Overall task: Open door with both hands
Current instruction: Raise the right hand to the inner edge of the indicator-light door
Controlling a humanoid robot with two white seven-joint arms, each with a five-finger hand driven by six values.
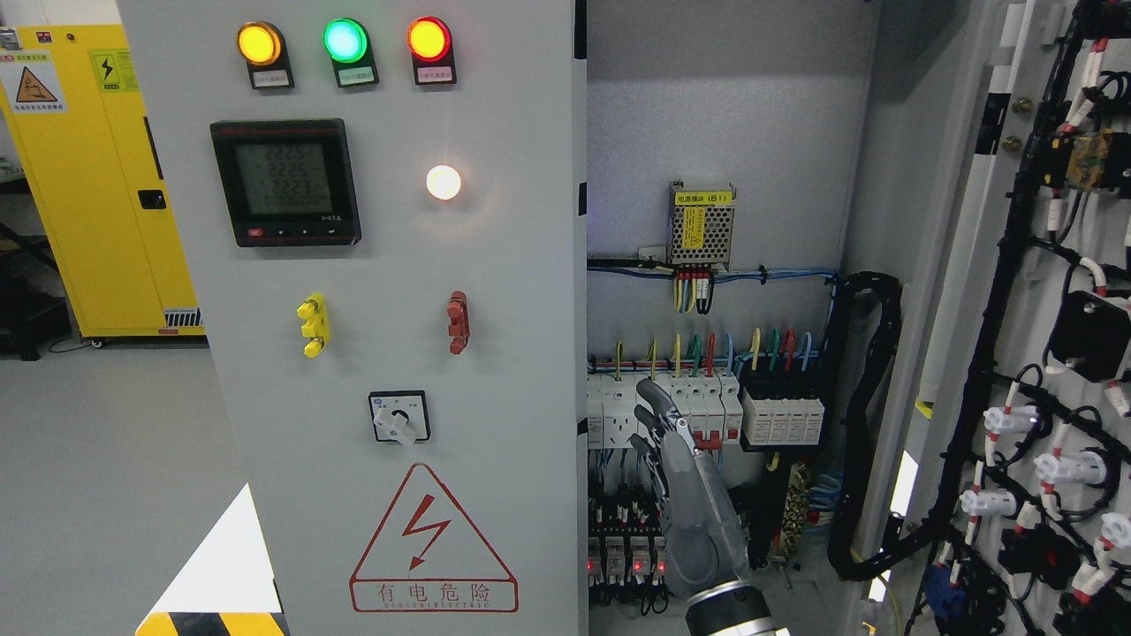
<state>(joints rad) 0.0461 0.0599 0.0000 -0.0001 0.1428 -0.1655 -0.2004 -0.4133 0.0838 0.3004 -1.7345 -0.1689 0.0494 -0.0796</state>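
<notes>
**Right door swung wide, one hand inside the cabinet**

Nearest you, the right hand [698,512] rises from the bottom edge just right of the closed left door [512,397]. Its fingers [658,406] are extended and slightly apart, holding nothing, with their tips in front of the row of white breakers [610,411]. You cannot see the left hand.

The right door [1034,291], the task's thing, stands open well to the right of the closed door. You see its inner face, laced with black wire looms and white connectors.

On the closed door:
- The red triangle warning label [433,539] near the bottom reads "有电危险"; the smaller line under it is too fine to read.
- Above it sit a rotary switch [398,418], a yellow handle [312,325] and a red handle [458,322].
- The meter [285,181] shows rows of digits beginning 222, with a lit white lamp [444,182] beside it.
- Amber [259,44], green [345,40] and red [429,39] lamps glow along the top; their tags are illegible.

The cabinet [751,132], right of the closed door, holds the breakers, coloured wires, a black terminal block [778,397], a black cable conduit [870,415] and a perforated power supply [701,225] with an unreadable yellow label.

Farthest away, left of the closed door, stands a yellow cabinet [97,177] with hazard stickers.
</notes>
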